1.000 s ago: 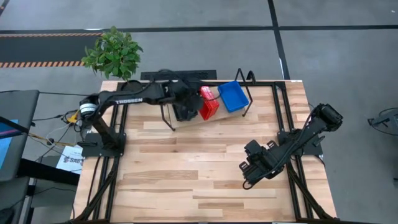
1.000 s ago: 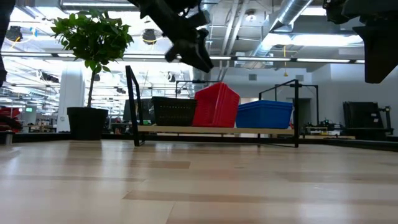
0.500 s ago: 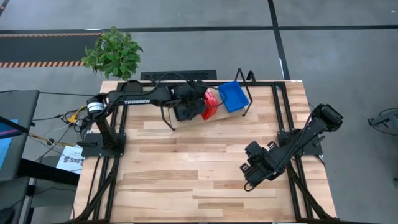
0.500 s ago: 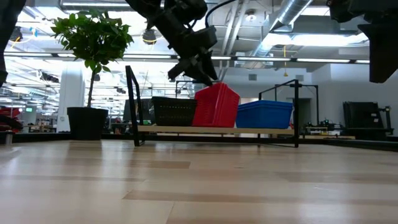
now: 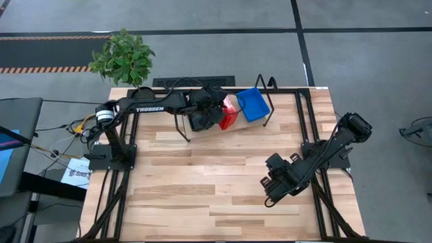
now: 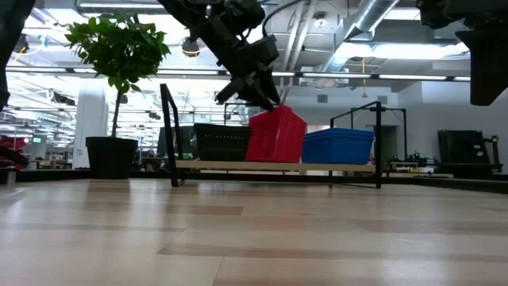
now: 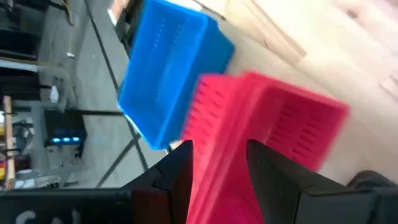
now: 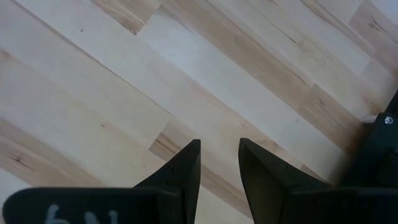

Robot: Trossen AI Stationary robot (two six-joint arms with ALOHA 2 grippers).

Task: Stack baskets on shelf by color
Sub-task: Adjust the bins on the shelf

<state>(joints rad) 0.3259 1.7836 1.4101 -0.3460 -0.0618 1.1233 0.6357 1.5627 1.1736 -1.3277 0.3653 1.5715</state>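
- The tabletop (image 5: 202, 182) is pale butcher-block wood in long glued strips, smooth and matte, bare over most of its width.
- The shelf (image 6: 274, 166) stands along the far edge of the tabletop, about mid-width: a thin light board on a black wire frame with looped ends.
- The left arm reaches along the far edge; its left claw (image 7: 217, 158) is part open at the rim of the red baskets (image 6: 275, 135), one finger on each side of the wall.
- The right claw (image 8: 219, 163) waits low over the bare wood near the tabletop's right edge, fingers a little apart and holding nothing.
- On the shelf the black baskets (image 6: 222, 141) sit toward the left end, the red in the middle, the blue baskets (image 6: 337, 146) toward the right.
- All are thin, hard moulded plastic, shallow and rectangular, with slotted, mesh-like walls; the red group stands tilted up on edge, not flat.
- Step in hand, as I judge it: seating the red baskets between black and blue.
- The next move calls for closing on the rim and lowering the raised side until the group lies level and nested, then letting go without nudging the blue pile just beside it.
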